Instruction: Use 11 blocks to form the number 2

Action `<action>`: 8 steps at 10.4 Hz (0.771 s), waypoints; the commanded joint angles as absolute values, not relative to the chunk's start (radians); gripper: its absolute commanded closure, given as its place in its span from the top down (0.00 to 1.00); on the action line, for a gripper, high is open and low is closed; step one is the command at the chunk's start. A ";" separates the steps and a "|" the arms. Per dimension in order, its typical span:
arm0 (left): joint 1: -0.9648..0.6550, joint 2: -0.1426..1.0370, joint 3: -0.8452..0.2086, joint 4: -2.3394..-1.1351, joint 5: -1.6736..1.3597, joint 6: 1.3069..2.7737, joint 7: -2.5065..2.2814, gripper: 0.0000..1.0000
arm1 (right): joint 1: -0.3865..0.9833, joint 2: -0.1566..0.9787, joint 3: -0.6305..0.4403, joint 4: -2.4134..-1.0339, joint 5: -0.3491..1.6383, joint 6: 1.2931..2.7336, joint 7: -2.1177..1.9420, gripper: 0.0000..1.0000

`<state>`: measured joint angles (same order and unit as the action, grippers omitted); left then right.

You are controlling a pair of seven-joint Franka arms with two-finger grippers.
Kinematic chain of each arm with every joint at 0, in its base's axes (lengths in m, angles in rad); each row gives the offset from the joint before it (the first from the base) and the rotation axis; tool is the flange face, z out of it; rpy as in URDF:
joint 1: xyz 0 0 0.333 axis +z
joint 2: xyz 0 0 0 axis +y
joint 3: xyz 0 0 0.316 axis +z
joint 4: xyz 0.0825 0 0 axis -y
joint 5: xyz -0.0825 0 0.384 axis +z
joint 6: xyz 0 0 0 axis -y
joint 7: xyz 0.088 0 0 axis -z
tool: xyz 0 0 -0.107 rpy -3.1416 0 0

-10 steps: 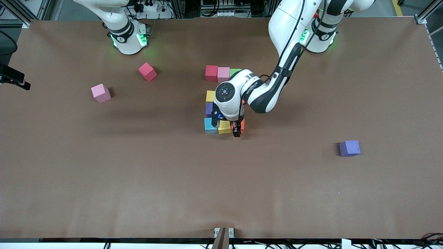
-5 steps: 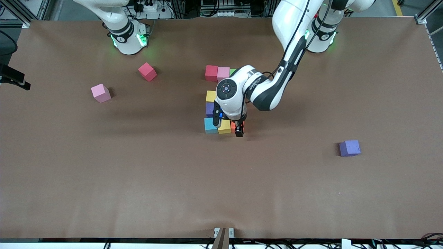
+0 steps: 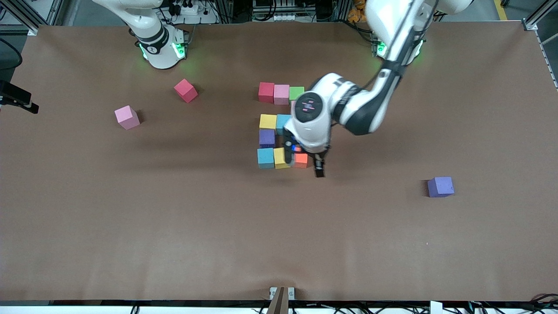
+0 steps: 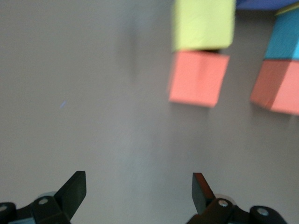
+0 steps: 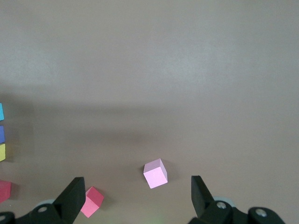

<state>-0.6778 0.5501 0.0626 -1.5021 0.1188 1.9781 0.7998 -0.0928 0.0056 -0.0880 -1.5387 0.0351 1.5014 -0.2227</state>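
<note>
Up and away comes the left gripper (image 3: 310, 162), sliding toward the left arm's end of the table, off the cubes it was covering a second ago, and its fingers are spread wide with nothing between them! It hangs well above the table, off to the side of the orange cube (image 3: 301, 160), which sits alone at the end of the nearest row beside a yellow cube (image 3: 280, 158) and a light blue cube (image 3: 265, 157). That is the number 2 (image 3: 281, 126) taking shape at mid-table: red (image 3: 266, 92), pink (image 3: 281, 94) and green (image 3: 296, 92) make the farthest row, with yellow, light blue and purple (image 3: 267, 138) between. Three loose blocks lie well apart: a red one (image 3: 185, 90), a pink one (image 3: 127, 117), a purple one (image 3: 440, 186). The right arm waits, its gripper (image 5: 135, 198) splayed open and empty.
</note>
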 commanded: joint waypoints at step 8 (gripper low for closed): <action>-0.227 0.149 -0.017 -1.635 0.058 1.904 0.574 1.00 | -0.069 -0.008 -0.074 -1.559 0.008 1.491 -0.219 1.00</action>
<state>-0.2690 0.2262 0.0079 -1.5614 0.0803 1.9031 0.6585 -0.0798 0.0058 -0.0747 -1.5429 0.0267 1.4950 -0.2231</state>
